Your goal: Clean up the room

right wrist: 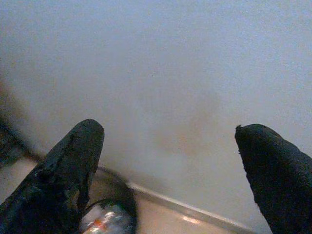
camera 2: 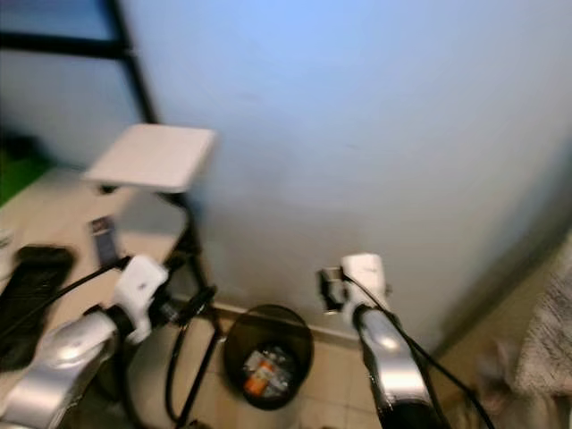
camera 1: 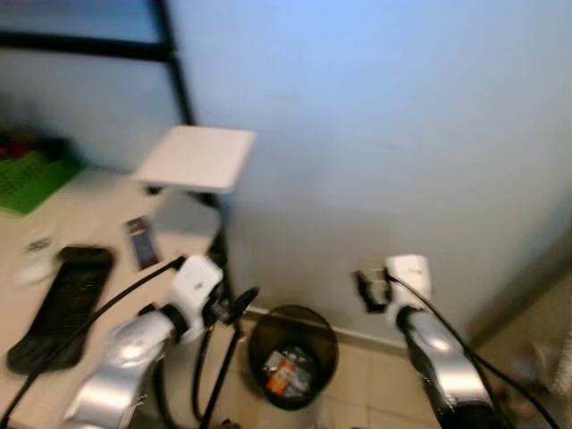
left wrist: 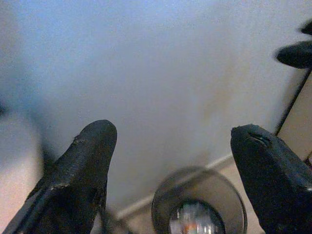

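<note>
A black round trash bin (camera 1: 292, 356) stands on the tiled floor against the pale wall, with colourful wrappers inside. My left gripper (camera 1: 234, 304) hangs just left of and above the bin, beside the desk edge. My right gripper (camera 1: 365, 290) hovers to the right of the bin, above it. In the left wrist view the gripper (left wrist: 173, 161) is open with nothing between its fingers, and the bin (left wrist: 197, 214) lies below. In the right wrist view the gripper (right wrist: 168, 161) is also open and empty, facing the wall, with the bin (right wrist: 109, 214) low beside one finger.
A light desk (camera 1: 98, 206) on the left carries a black keyboard (camera 1: 63, 304), a small dark card (camera 1: 141, 241), a green basket (camera 1: 31, 179) and a white square plate on a stand (camera 1: 197, 156). Black cables hang by the desk edge. The picture is blurred.
</note>
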`<state>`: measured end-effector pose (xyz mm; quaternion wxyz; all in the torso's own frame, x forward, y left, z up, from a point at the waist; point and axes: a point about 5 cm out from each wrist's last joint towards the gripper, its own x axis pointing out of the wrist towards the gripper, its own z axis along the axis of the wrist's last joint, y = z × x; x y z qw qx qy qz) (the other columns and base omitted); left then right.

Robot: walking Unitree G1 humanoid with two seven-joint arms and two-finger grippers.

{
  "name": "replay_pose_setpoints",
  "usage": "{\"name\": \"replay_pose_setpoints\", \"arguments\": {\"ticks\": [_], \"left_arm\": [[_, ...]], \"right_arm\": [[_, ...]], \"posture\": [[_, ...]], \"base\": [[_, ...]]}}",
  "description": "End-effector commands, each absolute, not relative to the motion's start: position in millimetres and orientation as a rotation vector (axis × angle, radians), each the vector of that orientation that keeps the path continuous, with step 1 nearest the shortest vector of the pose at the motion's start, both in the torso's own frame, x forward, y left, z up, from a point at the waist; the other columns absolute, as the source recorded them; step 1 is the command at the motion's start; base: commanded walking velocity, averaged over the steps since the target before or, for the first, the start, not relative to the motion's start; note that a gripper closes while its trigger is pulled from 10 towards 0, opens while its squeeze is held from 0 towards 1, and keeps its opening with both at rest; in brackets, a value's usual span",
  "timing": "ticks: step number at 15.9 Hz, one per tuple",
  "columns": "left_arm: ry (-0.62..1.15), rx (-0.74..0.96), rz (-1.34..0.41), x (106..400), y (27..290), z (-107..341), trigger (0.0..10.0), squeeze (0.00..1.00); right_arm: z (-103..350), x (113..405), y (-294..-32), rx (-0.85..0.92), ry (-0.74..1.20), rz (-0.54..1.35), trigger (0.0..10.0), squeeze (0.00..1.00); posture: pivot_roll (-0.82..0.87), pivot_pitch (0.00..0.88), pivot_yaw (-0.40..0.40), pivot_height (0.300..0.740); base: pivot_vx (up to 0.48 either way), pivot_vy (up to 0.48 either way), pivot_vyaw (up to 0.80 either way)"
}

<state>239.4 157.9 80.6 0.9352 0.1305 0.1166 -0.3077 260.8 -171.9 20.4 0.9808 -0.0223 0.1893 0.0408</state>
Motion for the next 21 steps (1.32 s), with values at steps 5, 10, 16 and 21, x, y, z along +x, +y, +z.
{"name": "replay_pose_setpoints", "arguments": {"ticks": [5,10,16,21], "left_arm": [[0.28,0.167,-0.525,247.2,139.3,84.8,10.0,0.0],[0.262,0.053,-0.353,243.7,151.4,89.3,10.0,0.0],[0.275,0.165,-0.323,236.1,159.6,87.9,10.0,0.0],[0.277,0.208,-0.362,235.8,155.6,85.4,10.0,0.0]], "right_arm": [[44.9,236.7,-181.6,-0.045,0.336,-0.081,10.0,0.0],[51.4,231.7,-184.8,-0.047,0.355,-0.091,10.0,0.0],[53.1,229.3,-176.0,-0.014,0.366,-0.064,10.0,0.0],[53.5,227.8,-181.8,-0.004,0.368,-0.096,10.0,0.0]], "posture": [[-0.02,0.0,0.054,0.74],[0.01,0.0,0.028,0.74],[0.02,0.0,0.018,0.74],[0.01,0.0,0.037,0.74]], "base": [[0.0,0.0,-0.77],[0.0,0.0,-0.74],[0.0,0.0,-0.74],[0.0,0.0,-0.74]]}}
